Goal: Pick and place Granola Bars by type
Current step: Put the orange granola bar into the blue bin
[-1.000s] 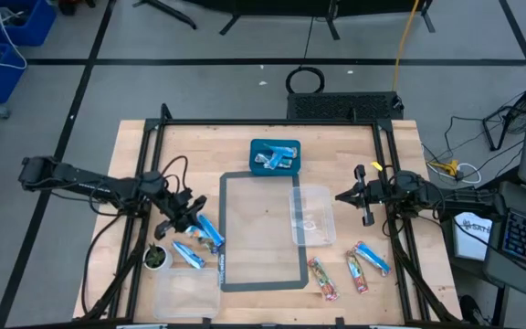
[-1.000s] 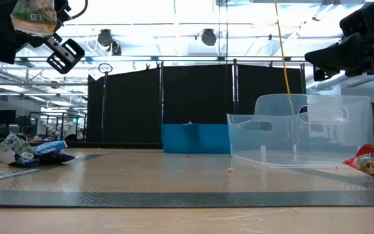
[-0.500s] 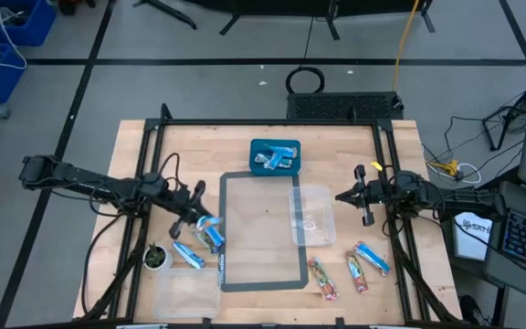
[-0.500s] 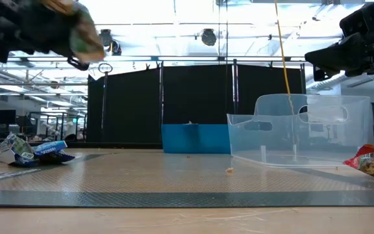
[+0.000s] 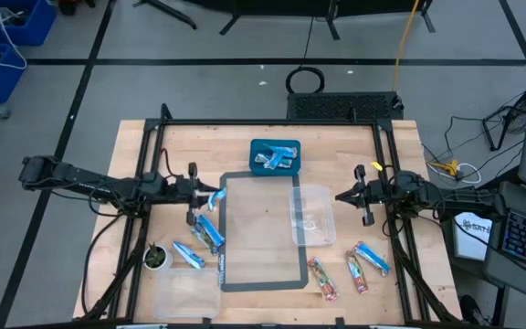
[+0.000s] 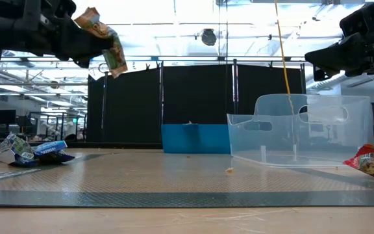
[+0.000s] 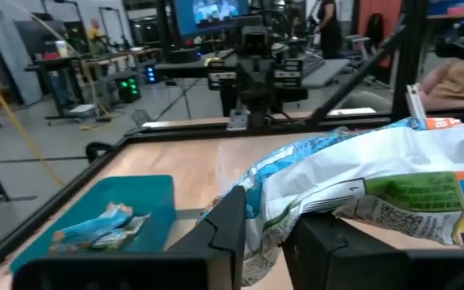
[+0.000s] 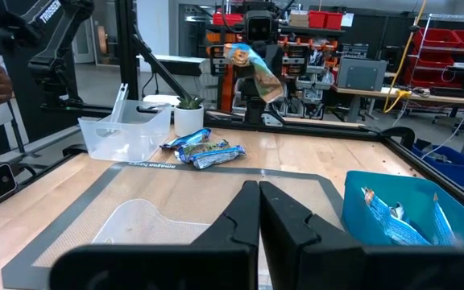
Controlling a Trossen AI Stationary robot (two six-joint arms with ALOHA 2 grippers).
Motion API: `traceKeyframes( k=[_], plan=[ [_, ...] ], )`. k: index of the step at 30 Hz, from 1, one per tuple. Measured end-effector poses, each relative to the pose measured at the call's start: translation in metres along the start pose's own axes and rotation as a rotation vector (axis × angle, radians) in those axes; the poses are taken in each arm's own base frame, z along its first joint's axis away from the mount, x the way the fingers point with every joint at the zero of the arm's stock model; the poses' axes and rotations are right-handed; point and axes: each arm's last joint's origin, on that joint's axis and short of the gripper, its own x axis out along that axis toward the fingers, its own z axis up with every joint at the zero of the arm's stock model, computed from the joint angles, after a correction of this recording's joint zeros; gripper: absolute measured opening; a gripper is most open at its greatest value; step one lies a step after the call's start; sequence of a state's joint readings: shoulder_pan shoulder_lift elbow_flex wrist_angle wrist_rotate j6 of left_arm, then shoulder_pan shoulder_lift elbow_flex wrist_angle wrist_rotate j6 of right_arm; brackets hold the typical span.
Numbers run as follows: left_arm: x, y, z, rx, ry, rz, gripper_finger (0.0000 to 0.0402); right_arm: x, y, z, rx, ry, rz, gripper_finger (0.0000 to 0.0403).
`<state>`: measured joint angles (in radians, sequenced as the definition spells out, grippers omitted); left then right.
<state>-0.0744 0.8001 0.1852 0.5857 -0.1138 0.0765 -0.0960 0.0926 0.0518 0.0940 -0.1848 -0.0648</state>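
- The left gripper (image 5: 210, 198) pinched a crinkly, shiny blue-and-white granola bar (image 7: 361, 181), held in the air above the dark mat's (image 5: 263, 274) left edge.
- Flat blue bars (image 5: 199, 242) lay on the wooden table (image 5: 336, 146) beside that mat; red-patterned bars (image 5: 336, 276) lay near the clear plastic tub (image 5: 313, 217).
- The blue bin (image 5: 275, 156) held more blue bars.
- The right gripper (image 5: 361, 196) waited with its fingers pressed together.

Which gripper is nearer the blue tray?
Left. The left gripper, holding a blue-wrapped bar, hovers just off the blue tray toward the table's left; the right gripper waits farther away, beyond the clear bin.
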Motion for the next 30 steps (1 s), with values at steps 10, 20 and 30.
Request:
traceKeyframes(
  k=[10, 20, 30],
  plan=[
    [0.0, 0.02, 0.007, 0.004, -0.074, 0.144, 0.0065, 0.0, 0.0, 0.0, 0.0, 0.0, 0.0, 0.0004],
    [-0.002, 0.047, 0.012, -0.006, -0.118, 0.213, 0.0037, 0.0, 0.0, 0.0, 0.0, 0.0, 0.0, 0.0004],
    [0.032, 0.078, 0.016, -0.021, -0.013, 0.285, 0.0037, 0.0, 0.0, 0.0, 0.0, 0.0, 0.0, 0.0004]
  ],
)
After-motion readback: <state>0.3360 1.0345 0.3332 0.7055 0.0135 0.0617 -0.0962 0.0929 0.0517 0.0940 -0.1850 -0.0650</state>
